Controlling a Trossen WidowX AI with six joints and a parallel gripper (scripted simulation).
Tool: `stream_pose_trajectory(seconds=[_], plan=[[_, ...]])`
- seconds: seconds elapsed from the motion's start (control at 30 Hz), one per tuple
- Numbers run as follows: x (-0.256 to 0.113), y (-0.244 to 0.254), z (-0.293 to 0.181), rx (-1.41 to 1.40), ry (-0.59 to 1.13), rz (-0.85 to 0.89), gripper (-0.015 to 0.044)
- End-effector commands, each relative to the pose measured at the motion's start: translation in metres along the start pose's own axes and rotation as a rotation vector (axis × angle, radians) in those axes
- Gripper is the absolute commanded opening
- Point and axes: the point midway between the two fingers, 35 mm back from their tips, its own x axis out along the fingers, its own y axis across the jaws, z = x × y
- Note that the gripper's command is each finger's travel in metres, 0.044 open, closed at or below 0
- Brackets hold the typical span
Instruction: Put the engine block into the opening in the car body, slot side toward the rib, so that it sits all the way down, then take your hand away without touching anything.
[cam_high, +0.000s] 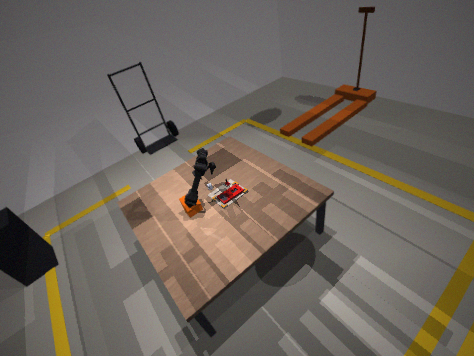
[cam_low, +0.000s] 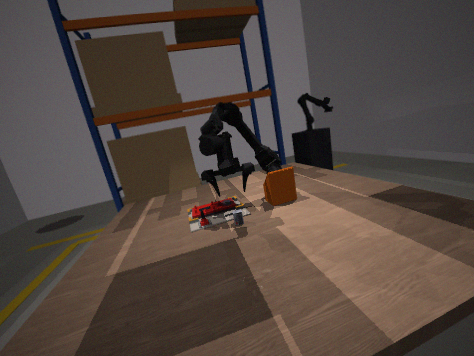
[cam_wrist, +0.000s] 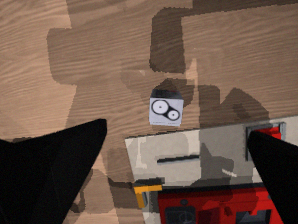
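The engine block (cam_high: 209, 185) (cam_low: 238, 217) (cam_wrist: 166, 111) is a small grey block with two ringed circles on its pale upper face. It stands on the table just outside the pale board (cam_low: 196, 227) (cam_wrist: 181, 145). The red car body (cam_high: 231, 193) (cam_low: 216, 207) (cam_wrist: 225, 195) lies on that board. Dark recesses show in it in the wrist view, partly cut off at the lower edge; I cannot tell the rib or the block's slot. My gripper (cam_low: 232, 193) (cam_wrist: 176, 131) is wide open and empty, above the block and board, touching neither.
A small upright red part (cam_low: 204, 219) (cam_wrist: 272, 133) stands on the board, partly behind the right finger in the wrist view. A yellow corner piece (cam_wrist: 149, 189) is beside the car body. The orange arm base (cam_high: 190, 205) (cam_low: 281, 186) is near the board.
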Motion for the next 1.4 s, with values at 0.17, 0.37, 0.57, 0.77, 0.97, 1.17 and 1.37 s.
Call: stream_pose_trajectory(seconds=[0.17,0.37,0.57,0.77,0.97,1.17,1.37], plan=[[0.033,0.004,-0.010,-0.007,0.059,0.020,0.0440],[0.045,0.003,-0.011,-0.007,0.060,0.020,0.0440],[0.059,0.005,-0.013,-0.006,0.061,0.020,0.0440],[0.068,0.004,-0.014,-0.007,0.061,0.019,0.0440],[0.078,0.004,-0.014,-0.007,0.061,0.019,0.0440],[0.087,0.004,-0.015,-0.006,0.061,0.019,0.0440],[0.097,0.005,-0.016,-0.006,0.062,0.019,0.0440]])
